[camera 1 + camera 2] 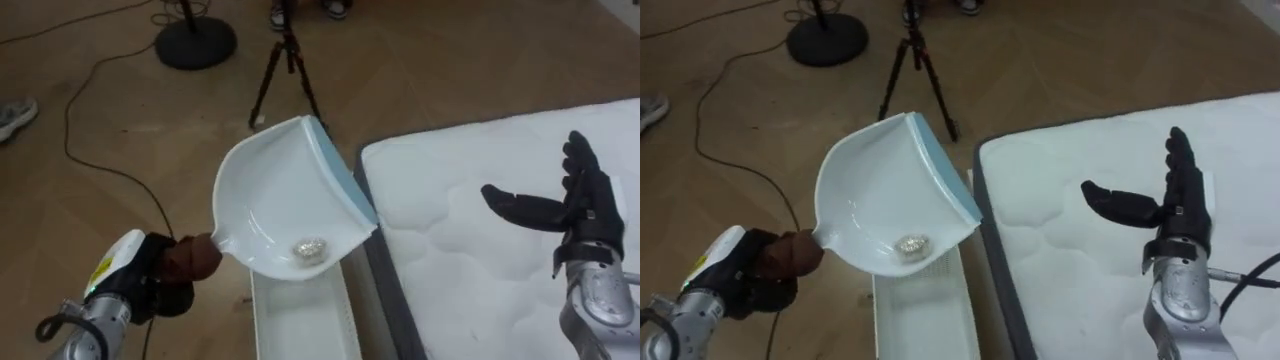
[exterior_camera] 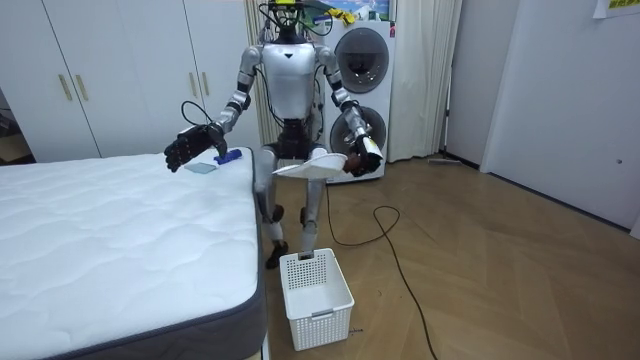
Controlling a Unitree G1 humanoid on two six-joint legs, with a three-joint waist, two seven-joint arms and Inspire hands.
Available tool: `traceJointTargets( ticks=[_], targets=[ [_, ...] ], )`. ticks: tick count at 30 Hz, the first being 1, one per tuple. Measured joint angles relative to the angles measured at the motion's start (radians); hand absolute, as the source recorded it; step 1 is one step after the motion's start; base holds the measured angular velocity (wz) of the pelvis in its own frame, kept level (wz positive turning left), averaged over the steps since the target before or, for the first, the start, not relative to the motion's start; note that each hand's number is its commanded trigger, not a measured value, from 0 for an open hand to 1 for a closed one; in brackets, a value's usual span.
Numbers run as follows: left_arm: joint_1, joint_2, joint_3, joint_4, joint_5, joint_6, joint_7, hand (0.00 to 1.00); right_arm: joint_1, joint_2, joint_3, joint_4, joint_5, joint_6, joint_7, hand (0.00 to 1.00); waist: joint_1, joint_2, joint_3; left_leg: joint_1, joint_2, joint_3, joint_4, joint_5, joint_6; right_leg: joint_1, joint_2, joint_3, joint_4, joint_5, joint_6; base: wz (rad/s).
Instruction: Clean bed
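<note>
white scoop-shaped plastic dustpan [image 1: 275,195]: smooth, glossy | small crumpled silvery ball [image 1: 310,248]: shiny, foil-like | white quilted cloth mattress [image 1: 450,290]: matt, stitched | white slotted plastic basket [image 2: 325,325]: matt | brown wooden floor [image 1: 100,150]: smooth, faint sheen

Home-style bedroom set: mattress [image 2: 100,230], white wardrobe doors [image 2: 100,70], stacked washing machines [image 2: 362,80], parquet floor [image 2: 500,260], camera tripod [image 1: 289,50].

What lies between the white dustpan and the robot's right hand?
Only bare mattress: its grey-trimmed edge and quilted white top stretch from the dustpan to the open right hand, as the left eye view shows.
</note>
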Motion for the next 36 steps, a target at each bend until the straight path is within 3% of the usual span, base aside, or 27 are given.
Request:
traceJointTargets(
  ticks=[3,4,5,6,8,11,13,15,16,17,18,20,23,28,31,34,36],
  targets=[
    [-0.013,0.002,0.001,0.006,-0.112,-0.003,-0.007,1.0,-0.001,0.0,0.013,0.004,-0.013,0.0,-0.01,0.0,0.005,0.006,0.0011,0.002,-0.019,-0.004,0.033,-0.019,0.019,-0.059,-0.053,0.003,0.183,-0.025,0.012,0.13],
    [-0.015,0.003,0.001,0.005,-0.126,-0.003,-0.012,1.0,-0.001,0.0,0.017,0.004,-0.022,0.0,-0.014,0.0,0.004,0.006,0.001,0.001,-0.023,-0.008,0.041,-0.025,0.02,-0.071,-0.057,0.009,0.214,-0.025,0.012,0.16],
    [-0.023,0.006,0.001,0.006,-0.163,-0.003,-0.021,1.0,-0.001,0.0,0.02,0.004,-0.032,0.0,-0.014,0.0,0.002,0.005,0.0028,0.005,-0.037,-0.026,0.05,-0.033,0.022,-0.106,-0.064,0.041,0.276,-0.025,0.011,0.27],
    [-0.025,0.006,0.001,0.005,-0.197,-0.006,-0.024,1.0,-0.001,0.0,0.02,0.004,-0.033,0.0,-0.014,0.0,-0.005,0.006,0.0031,0.01,-0.046,-0.044,0.047,-0.035,0.023,-0.133,-0.057,0.088,0.311,-0.034,0.01,0.34],
    [-0.033,0.006,0.001,0.005,-0.227,-0.012,-0.032,1.0,0.0,0.0,0.018,0.004,-0.033,0.0,-0.018,0.0,-0.012,0.005,0.0037,0.016,-0.051,-0.066,0.043,-0.029,0.024,-0.17,-0.033,0.128,0.307,-0.044,0.005,0.41],
    [-0.038,0.006,0.0,-0.003,-0.266,-0.02,-0.044,1.0,0.0,0.0,0.019,0.009,-0.029,-0.002,-0.03,0.0,-0.029,0.002,0.0056,0.031,-0.052,-0.123,0.043,-0.028,0.023,-0.216,0.008,0.157,0.224,-0.042,0.002,0.56],
    [-0.053,0.006,-0.001,-0.004,-0.269,-0.027,-0.049,1.0,0.0,0.0,0.019,0.01,-0.033,-0.002,-0.043,0.0,-0.036,-0.009,0.0056,0.03,-0.054,-0.152,0.041,-0.026,0.022,-0.227,0.03,0.189,0.137,-0.023,-0.005,0.63],
    [-0.057,0.004,-0.005,-0.004,-0.28,-0.028,-0.051,1.0,0.0,0.0,0.019,0.01,-0.036,-0.01,-0.044,0.0,-0.033,-0.022,0.0002,0.039,-0.056,-0.184,0.037,-0.025,0.022,-0.219,0.046,0.193,0.049,0.035,-0.012,0.4],
    [-0.057,0.005,-0.005,-0.004,-0.282,-0.029,-0.051,1.0,-0.001,0.0,0.019,0.01,-0.036,-0.015,-0.044,0.0,-0.027,-0.029,0.0009,0.045,-0.057,-0.185,0.031,-0.026,0.022,-0.216,0.046,0.193,0.04,0.056,-0.017,0.22],
    [-0.056,0.008,-0.005,-0.004,-0.292,-0.03,-0.05,1.0,-0.001,0.0,0.019,0.01,-0.036,-0.025,-0.046,0.0,-0.023,-0.044,-0.0002,0.053,-0.065,-0.187,0.021,-0.028,0.018,-0.2,0.046,0.191,0.026,0.114,-0.023,0.22],
    [-0.056,0.008,-0.005,-0.004,-0.314,-0.03,-0.049,1.0,-0.003,-0.002,0.018,0.01,-0.036,-0.031,-0.049,0.0,-0.022,-0.056,-0.0001,0.054,-0.069,-0.183,0.013,-0.033,0.015,-0.178,0.041,0.188,0.005,0.114,-0.019,0.19],
    [-0.056,0.002,-0.007,-0.004,-0.356,-0.03,-0.049,1.0,-0.009,-0.002,0.019,0.01,-0.036,-0.036,-0.049,0.0,-0.023,-0.058,0.0008,0.058,-0.062,-0.175,0.002,-0.038,0.006,-0.16,0.042,0.177,-0.023,0.109,-0.017,0.18],
    [-0.059,-0.005,-0.011,-0.004,-0.395,-0.03,-0.05,1.0,-0.01,-0.002,0.019,0.01,-0.036,-0.036,-0.046,0.0,-0.026,-0.063,0.0013,0.068,-0.037,-0.106,-0.017,-0.05,-0.01,-0.144,0.042,0.157,-0.026,0.091,-0.022,0.18],
    [-0.061,-0.005,-0.035,0.016,-0.438,-0.029,-0.051,1.0,-0.009,-0.002,0.02,0.01,-0.036,-0.036,-0.044,0.0,-0.024,-0.067,0.002,0.089,-0.026,-0.06,-0.023,-0.051,-0.01,-0.125,0.041,0.153,-0.027,0.066,-0.024,0.13],
    [-0.06,-0.005,-0.051,0.026,-0.438,-0.028,-0.067,1.0,-0.01,-0.002,0.02,0.01,-0.036,-0.036,-0.036,0.0,-0.022,-0.067,0.002,0.094,-0.021,-0.04,-0.024,-0.062,-0.028,-0.116,0.041,0.154,-0.027,0.054,-0.025,0.1],
    [-0.059,-0.007,-0.049,0.026,-0.431,-0.016,-0.078,1.0,-0.012,-0.002,0.018,0.019,-0.036,-0.038,-0.023,0.0,-0.006,-0.066,0.0025,0.092,-0.009,-0.012,-0.007,-0.087,-0.074,-0.113,0.048,0.158,-0.022,0.047,-0.03,-0.08],
    [-0.053,-0.008,-0.05,0.026,-0.428,-0.011,-0.083,1.0,-0.01,-0.002,0.018,0.019,-0.035,-0.038,-0.006,0.0,0.0,-0.055,0.0035,0.087,0.006,0.0,0.031,-0.125,-0.142,-0.096,0.063,0.152,-0.024,0.042,-0.037,-0.11]
  ],
)
